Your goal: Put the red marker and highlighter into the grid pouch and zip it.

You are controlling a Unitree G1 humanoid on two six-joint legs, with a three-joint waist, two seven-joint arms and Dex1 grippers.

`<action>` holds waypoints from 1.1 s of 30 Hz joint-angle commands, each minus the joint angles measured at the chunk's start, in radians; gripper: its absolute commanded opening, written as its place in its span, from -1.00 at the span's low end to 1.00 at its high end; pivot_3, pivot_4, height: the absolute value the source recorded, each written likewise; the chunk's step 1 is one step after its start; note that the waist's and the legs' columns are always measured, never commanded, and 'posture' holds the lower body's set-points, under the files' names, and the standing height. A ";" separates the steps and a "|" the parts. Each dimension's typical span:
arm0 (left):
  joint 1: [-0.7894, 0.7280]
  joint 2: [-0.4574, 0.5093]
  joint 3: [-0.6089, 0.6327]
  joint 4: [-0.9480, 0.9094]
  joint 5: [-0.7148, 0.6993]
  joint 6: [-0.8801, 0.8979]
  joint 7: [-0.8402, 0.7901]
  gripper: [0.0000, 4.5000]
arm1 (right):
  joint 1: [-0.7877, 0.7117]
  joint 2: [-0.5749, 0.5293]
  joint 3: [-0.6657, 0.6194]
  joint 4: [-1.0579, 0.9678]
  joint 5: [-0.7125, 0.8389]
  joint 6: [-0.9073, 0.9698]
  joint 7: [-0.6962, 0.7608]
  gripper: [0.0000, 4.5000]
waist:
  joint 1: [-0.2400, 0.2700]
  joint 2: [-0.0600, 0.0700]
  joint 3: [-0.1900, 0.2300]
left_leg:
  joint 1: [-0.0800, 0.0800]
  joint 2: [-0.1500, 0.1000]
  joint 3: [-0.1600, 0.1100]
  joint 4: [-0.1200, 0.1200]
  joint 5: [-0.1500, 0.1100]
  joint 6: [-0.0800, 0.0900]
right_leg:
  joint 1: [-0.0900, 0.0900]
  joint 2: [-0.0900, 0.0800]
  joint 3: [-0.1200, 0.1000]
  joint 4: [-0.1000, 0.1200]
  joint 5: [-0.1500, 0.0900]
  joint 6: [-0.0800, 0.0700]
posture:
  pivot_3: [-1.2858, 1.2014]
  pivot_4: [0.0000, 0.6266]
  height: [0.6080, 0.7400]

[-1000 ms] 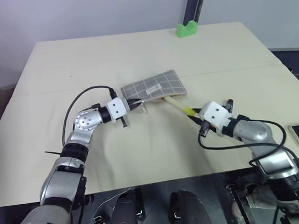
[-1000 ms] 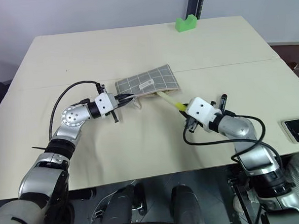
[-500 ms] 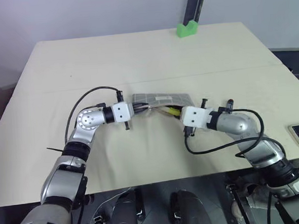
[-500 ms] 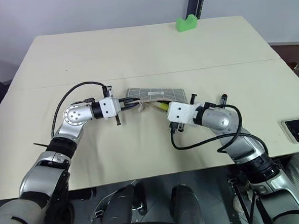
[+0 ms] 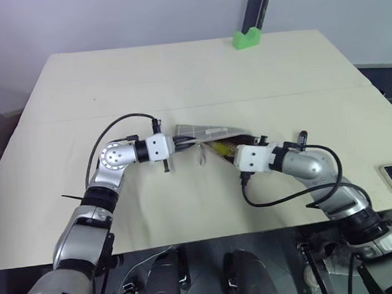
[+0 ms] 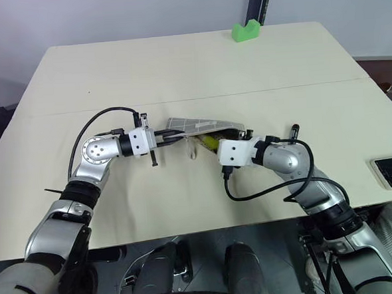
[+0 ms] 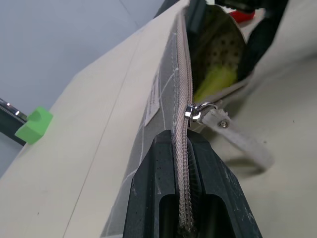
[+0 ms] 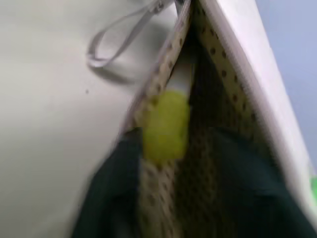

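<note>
Grey grid pouch [image 5: 205,130] lies mid-counter [image 5: 178,75], mouth propped open toward the right gripper [image 6: 212,144]. Left gripper [image 7: 185,163] has its jaws shut on the zipper end of the pouch, holding it up. Highlighter [image 8: 166,124] sits in the mouth, yellow end out, long axis in line with the right jaws, which stand parted round it, looks released. Red marker [image 7: 242,15]: a red bit shows beyond the pouch, still out on the table. Zipper pull [image 7: 200,111] lies just past the left jaws; right arm has yet to fetch the red marker before zipping, I'd say.
</note>
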 commanded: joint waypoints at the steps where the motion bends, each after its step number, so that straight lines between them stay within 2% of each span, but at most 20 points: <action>1: -0.004 0.011 0.028 -0.015 -0.029 -0.004 0.010 -1.00 | 0.044 -0.014 -0.088 -0.075 0.045 0.012 -0.014 0.97 | 0.000 0.000 0.000 | 0.000 0.000 0.000 0.000 0.000 0.000 | 0.000 0.000 0.000 0.000 0.000 0.000 | 0.03 -0.52 1.00; 3: -0.002 0.010 0.029 -0.014 -0.027 -0.003 0.014 -1.00 | 0.077 -0.015 -0.114 -0.113 0.073 0.032 -0.003 0.99 | 0.000 0.000 0.000 | 0.000 0.000 0.000 0.000 0.000 0.000 | 0.000 0.000 0.000 0.000 0.000 0.000 | 0.03 -0.52 1.00; 5: 0.002 0.010 0.029 -0.012 -0.023 -0.004 0.019 -1.00 | 0.177 -0.009 -0.181 -0.225 0.179 0.091 0.026 0.99 | 0.004 0.000 0.000 | 0.000 0.000 0.000 0.000 0.000 0.000 | 0.000 0.000 0.000 0.000 0.000 0.000 | 0.03 -0.52 1.00; 9: 0.004 0.014 0.028 0.003 -0.009 -0.014 0.036 -1.00 | 0.340 0.057 -0.299 -0.424 0.394 0.234 0.017 0.99 | 0.004 0.000 0.000 | 0.000 0.000 -0.001 0.000 -0.001 0.002 | 0.000 0.000 0.000 0.000 0.000 0.000 | 0.03 -0.52 1.00; 12: 0.004 0.013 0.024 0.017 0.003 -0.025 0.053 -1.00 | 0.445 0.166 -0.366 -0.537 0.509 0.316 -0.077 0.99 | 0.002 0.000 0.000 | 0.000 0.000 -0.003 0.000 -0.001 0.002 | 0.001 0.000 -0.001 0.000 0.000 0.000 | 0.03 -0.52 1.00; 15: 0.003 0.007 0.017 0.027 0.011 -0.032 0.066 -1.00 | 0.537 0.311 -0.406 -0.576 0.477 0.358 -0.259 0.99 | 0.002 0.000 0.000 | 0.001 0.000 -0.004 0.000 -0.001 0.002 | 0.002 0.000 -0.001 0.000 0.000 0.000 | 0.03 -0.52 1.00; 18: -0.001 -0.003 0.007 0.046 0.024 -0.043 0.077 -1.00 | 0.628 0.424 -0.413 -0.546 0.288 0.440 -0.500 0.99 | 0.007 -0.001 -0.001 | 0.001 0.000 -0.004 0.000 -0.001 0.002 | 0.001 0.000 -0.001 0.000 0.000 -0.001 | 0.03 -0.52 1.00; 19: -0.002 -0.007 0.004 0.053 0.027 -0.047 0.078 -1.00 | 0.639 0.451 -0.410 -0.548 0.245 0.444 -0.553 0.99 | 0.007 -0.001 -0.001 | 0.000 0.000 -0.004 0.000 -0.002 0.001 | 0.000 -0.001 -0.001 0.000 0.000 -0.001 | 0.03 -0.52 1.00; 26: -0.023 -0.025 -0.002 0.093 0.036 -0.065 0.073 -1.00 | 0.576 0.601 -0.439 -0.548 0.220 0.589 -0.737 0.99 | 0.005 0.000 -0.001 | 0.000 0.001 -0.007 -0.004 0.001 -0.002 | 0.000 0.001 -0.002 0.000 -0.001 -0.002 | 0.03 -0.52 1.00; 33: -0.023 -0.029 0.001 0.102 0.044 -0.074 0.079 -1.00 | 0.428 0.625 -0.559 -0.430 0.325 0.703 -0.748 0.99 | -0.001 0.000 -0.001 | 0.000 0.000 -0.006 -0.002 0.000 0.000 | 0.001 0.001 -0.002 0.000 -0.001 -0.002 | 0.03 -0.52 1.00</action>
